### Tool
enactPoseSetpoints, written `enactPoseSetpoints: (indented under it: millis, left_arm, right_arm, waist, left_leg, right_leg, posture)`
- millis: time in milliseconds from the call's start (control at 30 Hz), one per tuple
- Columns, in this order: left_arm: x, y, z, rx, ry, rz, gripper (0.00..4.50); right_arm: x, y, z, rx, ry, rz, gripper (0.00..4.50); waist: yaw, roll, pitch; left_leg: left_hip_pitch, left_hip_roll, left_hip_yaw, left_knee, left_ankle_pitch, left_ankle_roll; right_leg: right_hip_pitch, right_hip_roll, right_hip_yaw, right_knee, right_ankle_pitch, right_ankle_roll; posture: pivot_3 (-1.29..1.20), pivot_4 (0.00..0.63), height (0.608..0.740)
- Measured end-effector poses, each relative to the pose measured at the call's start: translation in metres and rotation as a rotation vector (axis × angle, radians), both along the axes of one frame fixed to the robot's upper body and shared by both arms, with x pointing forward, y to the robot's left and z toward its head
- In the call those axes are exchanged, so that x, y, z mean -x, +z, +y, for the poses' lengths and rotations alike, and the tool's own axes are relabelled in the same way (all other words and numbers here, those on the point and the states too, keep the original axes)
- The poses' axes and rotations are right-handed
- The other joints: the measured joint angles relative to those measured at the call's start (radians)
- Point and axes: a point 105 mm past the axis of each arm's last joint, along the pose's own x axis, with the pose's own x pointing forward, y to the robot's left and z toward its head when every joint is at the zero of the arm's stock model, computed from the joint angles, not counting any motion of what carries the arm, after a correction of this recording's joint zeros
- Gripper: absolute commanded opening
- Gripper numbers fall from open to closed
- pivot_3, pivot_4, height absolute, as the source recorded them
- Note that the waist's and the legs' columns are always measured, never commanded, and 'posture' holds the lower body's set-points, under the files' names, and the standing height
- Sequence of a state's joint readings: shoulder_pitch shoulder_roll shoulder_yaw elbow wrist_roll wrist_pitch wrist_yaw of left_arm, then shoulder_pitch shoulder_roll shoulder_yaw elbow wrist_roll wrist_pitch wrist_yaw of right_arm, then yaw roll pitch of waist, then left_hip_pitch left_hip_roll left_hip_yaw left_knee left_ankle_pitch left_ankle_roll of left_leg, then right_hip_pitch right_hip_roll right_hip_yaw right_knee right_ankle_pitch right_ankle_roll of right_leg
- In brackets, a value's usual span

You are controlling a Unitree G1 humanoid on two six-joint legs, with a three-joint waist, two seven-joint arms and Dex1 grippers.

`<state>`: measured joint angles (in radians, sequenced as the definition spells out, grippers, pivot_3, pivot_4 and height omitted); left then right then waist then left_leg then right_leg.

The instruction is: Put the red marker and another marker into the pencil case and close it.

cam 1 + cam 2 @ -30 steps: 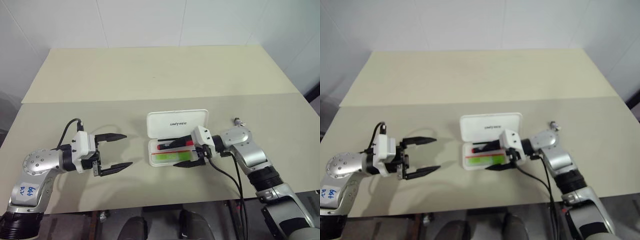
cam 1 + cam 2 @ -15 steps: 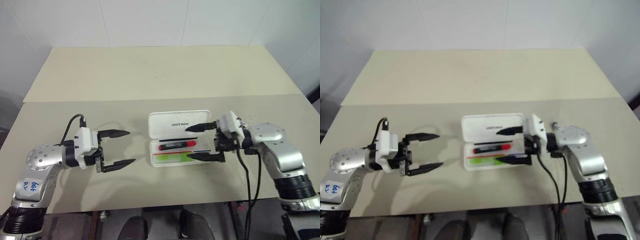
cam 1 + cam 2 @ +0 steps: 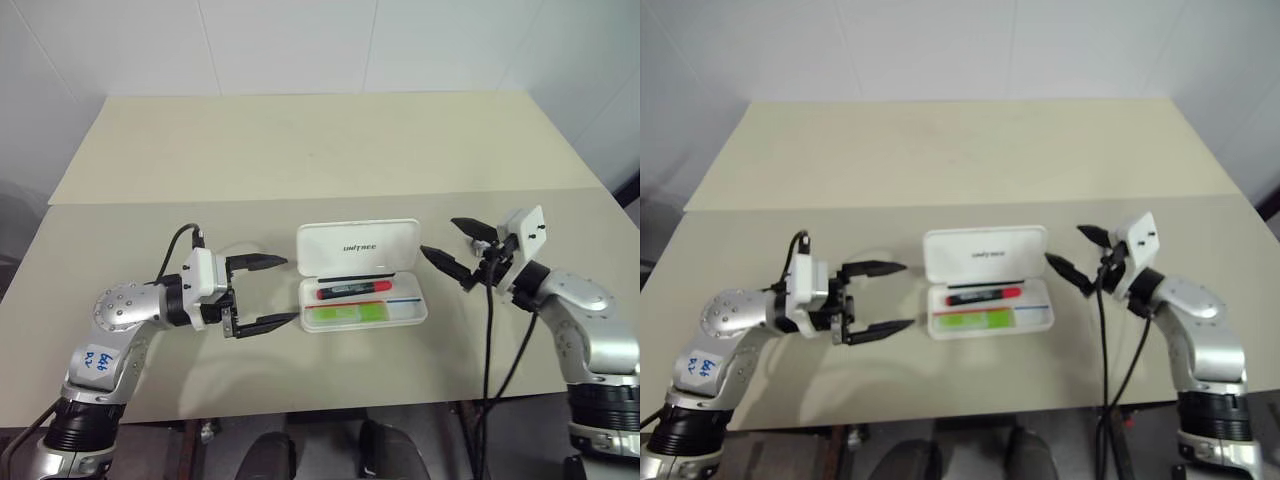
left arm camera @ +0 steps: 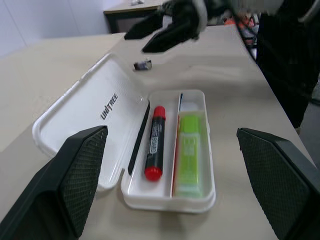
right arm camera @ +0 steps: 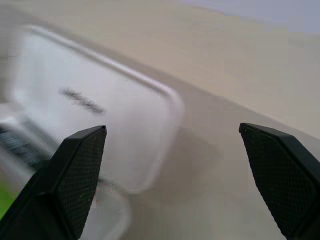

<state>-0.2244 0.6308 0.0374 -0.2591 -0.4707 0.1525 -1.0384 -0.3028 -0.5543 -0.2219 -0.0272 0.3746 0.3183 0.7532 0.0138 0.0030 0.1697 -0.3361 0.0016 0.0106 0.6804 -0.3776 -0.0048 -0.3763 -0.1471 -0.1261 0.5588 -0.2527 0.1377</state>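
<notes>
At the left of the head view, the left gripper hangs spread wide and empty, just beside the white hard-plastic pencil case at mid-frame. The case lies open, its lid folded flat toward the upper part of the frame. In the tray sit the short thick red-and-black marker and, below it, the chunky lime-green highlighter, with a thin red stick between them. At the right, the right gripper is also spread and empty, near the case's right end.

Closing seems left, and so does the small item on the table by the right gripper. The light case could skid on the smooth top if the lid is pushed from one side, and a marker riding high could stop the lid latching.

The surface is a pale beige table with a seam across it, set against white walls.
</notes>
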Motion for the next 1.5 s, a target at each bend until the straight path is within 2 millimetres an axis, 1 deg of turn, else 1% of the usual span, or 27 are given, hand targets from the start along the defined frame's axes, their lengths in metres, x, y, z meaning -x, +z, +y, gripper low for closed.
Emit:
enactPoseSetpoints:
  millis: [100, 233, 300, 500, 600, 767, 833, 933, 1000, 1100, 1133, 1233, 1267, 1500]
  left_arm:
    - [0.000, -0.002, -0.004, 0.007, -0.004, 0.005, 4.43]
    - [-0.001, -0.001, -0.008, 0.025, -0.005, 0.002, 4.43]
    - [-0.001, 0.000, -0.008, 0.026, -0.005, 0.001, 4.43]
    - [-0.002, 0.000, -0.008, 0.027, -0.006, -0.001, 4.43]
    - [-0.003, 0.001, -0.008, 0.027, -0.006, -0.002, 4.43]
    - [-0.006, 0.001, -0.007, 0.027, -0.007, 0.000, 4.43]
    - [-0.006, 0.001, -0.007, 0.027, -0.009, 0.000, 4.43]
    - [-0.007, 0.003, -0.008, 0.026, -0.015, -0.005, 4.43]
    - [-0.007, 0.003, -0.009, 0.026, -0.018, -0.006, 4.43]
    - [-0.007, 0.005, -0.009, 0.025, -0.019, -0.012, 4.43]
    - [-0.007, 0.005, -0.009, 0.025, -0.020, -0.012, 4.43]
    - [-0.007, 0.005, -0.009, 0.025, -0.019, -0.012, 4.43]
    - [-0.007, 0.005, -0.009, 0.025, -0.019, -0.012, 4.43]
    - [-0.008, 0.005, -0.009, 0.027, -0.014, -0.012, 4.43]
  right_arm:
    - [-0.007, -0.009, -0.009, -0.009, -0.101, 0.008, 4.48]
    - [-0.022, -0.020, -0.030, -0.032, -0.263, 0.017, 4.48]
    - [-0.025, -0.024, -0.041, -0.035, -0.321, 0.021, 4.48]
    - [-0.027, -0.031, -0.069, -0.015, -0.416, 0.028, 4.48]
    - [-0.029, -0.034, -0.075, -0.008, -0.431, 0.031, 4.48]
    - [-0.032, -0.050, -0.082, -0.010, -0.455, 0.081, 4.48]
    - [-0.034, -0.054, -0.083, -0.018, -0.457, 0.097, 4.48]
    - [-0.038, -0.057, -0.080, -0.018, -0.450, 0.105, 3.85]
    - [-0.039, -0.061, -0.079, -0.023, -0.442, 0.112, 3.10]
    - [-0.041, -0.061, -0.075, -0.026, -0.431, 0.105, 1.97]
    - [-0.041, -0.062, -0.075, -0.027, -0.429, 0.104, 1.66]
    - [-0.042, -0.062, -0.073, -0.024, -0.423, 0.100, 0.47]
    - [-0.042, -0.062, -0.073, -0.023, -0.421, 0.099, 0.37]
    - [-0.042, -0.061, -0.070, 0.015, -0.401, 0.086, 0.37]
  waist:
    - [0.002, 0.000, 0.000]
    - [0.002, 0.000, 0.000]
    - [0.003, 0.000, 0.000]
    - [0.003, 0.000, 0.000]
    - [-0.001, 0.000, 0.000]
    - [-0.002, 0.000, 0.000]
    - [-0.006, 0.000, 0.000]
    - [-0.013, 0.000, 0.000]
    - [-0.015, 0.000, 0.000]
    - [-0.015, 0.000, 0.000]
    - [-0.015, 0.000, 0.000]
    - [-0.015, 0.000, 0.000]
    - [-0.015, 0.000, 0.000]
    - [-0.016, 0.000, 0.000]
  left_leg:
    - [0.000, 0.000, 0.000, 0.000, 0.000, 0.000]
    - [0.000, 0.000, 0.000, 0.000, 0.000, 0.000]
    - [0.000, 0.000, 0.000, 0.000, 0.000, 0.000]
    - [0.000, 0.000, 0.000, 0.000, 0.000, 0.000]
    - [0.000, 0.000, 0.001, 0.000, 0.000, 0.000]
    - [0.000, 0.000, 0.001, 0.000, 0.000, 0.000]
    - [0.000, 0.000, 0.001, 0.000, 0.000, 0.000]
    - [0.000, 0.000, 0.001, 0.000, 0.000, 0.000]
    - [0.000, 0.000, 0.001, 0.000, 0.000, 0.000]
    - [0.000, 0.000, 0.000, 0.000, 0.000, 0.000]
    - [0.000, 0.000, 0.000, 0.000, 0.000, 0.000]
    - [0.000, 0.000, 0.000, 0.000, 0.000, 0.000]
    - [0.000, 0.000, 0.000, 0.000, 0.000, 0.000]
    - [0.000, 0.001, 0.000, 0.000, 0.000, 0.000]
  right_leg:
    - [0.000, 0.000, 0.000, 0.000, 0.000, 0.000]
    - [0.000, 0.000, 0.000, 0.000, 0.000, 0.000]
    - [0.000, 0.000, 0.000, 0.000, 0.000, 0.000]
    - [0.000, 0.000, 0.000, 0.000, 0.000, 0.000]
    - [0.000, 0.000, 0.000, 0.000, 0.000, 0.000]
    - [0.000, 0.000, 0.000, 0.000, 0.000, 0.000]
    - [0.000, 0.000, 0.000, 0.000, 0.000, 0.000]
    - [0.000, 0.000, 0.000, 0.000, 0.000, 0.000]
    - [0.000, 0.000, 0.000, 0.000, 0.000, 0.000]
    - [0.001, 0.000, 0.000, 0.000, 0.000, 0.000]
    - [0.001, 0.000, 0.000, 0.000, 0.000, 0.000]
    - [0.001, 0.000, 0.000, 0.000, 0.000, 0.000]
    - [0.001, 0.000, 0.000, 0.000, 0.000, 0.000]
    - [0.001, 0.000, 0.000, 0.000, 0.000, 0.000]
  posture:
    - [0.00, 0.150, 0.740]
    - [0.00, 0.150, 0.740]
    - [0.00, 0.150, 0.740]
    - [0.00, 0.150, 0.740]
    - [0.00, 0.150, 0.740]
    - [0.00, 0.150, 0.740]
    - [0.00, 0.150, 0.740]
    - [0.00, 0.150, 0.740]
    - [0.00, 0.150, 0.740]
    - [0.00, 0.150, 0.740]
    - [0.00, 0.150, 0.740]
    - [0.00, 0.150, 0.740]
    - [0.00, 0.150, 0.740]
    - [0.00, 0.150, 0.740]
